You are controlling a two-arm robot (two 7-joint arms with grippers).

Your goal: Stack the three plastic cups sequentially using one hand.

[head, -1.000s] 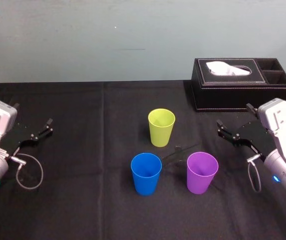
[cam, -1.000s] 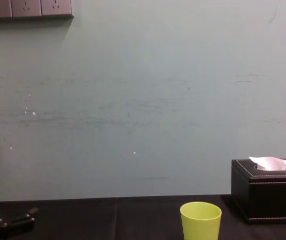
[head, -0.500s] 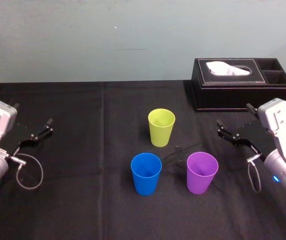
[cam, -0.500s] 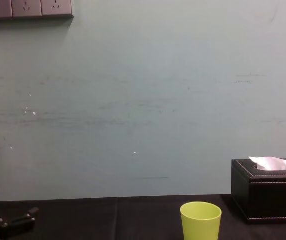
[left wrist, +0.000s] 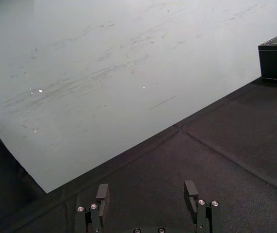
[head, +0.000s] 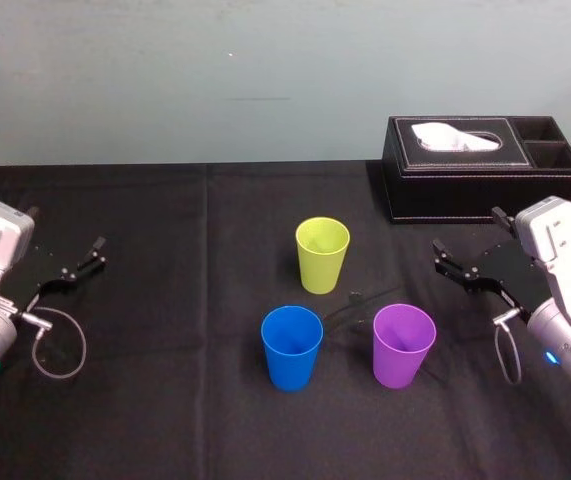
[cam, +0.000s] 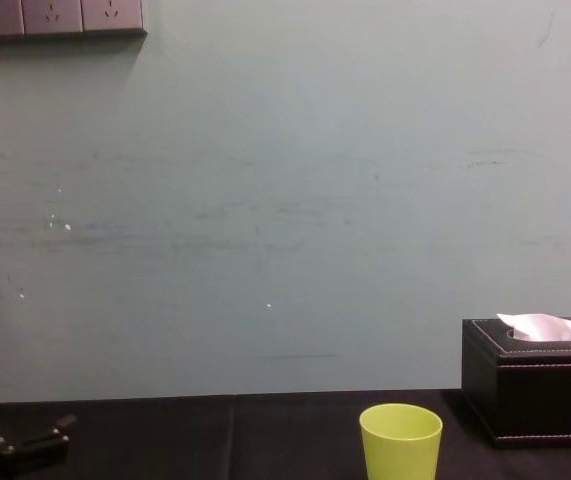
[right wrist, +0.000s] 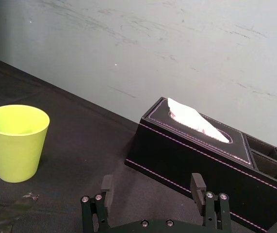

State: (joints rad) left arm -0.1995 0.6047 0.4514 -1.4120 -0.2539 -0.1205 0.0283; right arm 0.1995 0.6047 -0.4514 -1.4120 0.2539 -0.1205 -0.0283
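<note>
Cups upright and apart mid-table: green (head: 322,254) far, blue (head: 291,346) near-left, purple (head: 403,345) near-right. Right gripper (head: 467,235) spread wide, empty, right of purple; left gripper (head: 65,230) likewise, far left. Risk: off-centre pinch tipping a light cup, or tilted nesting jamming.

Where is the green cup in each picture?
Head view: the green cup stands mid-table, farther back than the blue cup and the purple cup.
Chest view: the green cup is at the bottom edge, right of centre.
Right wrist view: the green cup stands upright, apart from the box.
Left wrist view: not in it.
Shared landmark: the tissue box.
</note>
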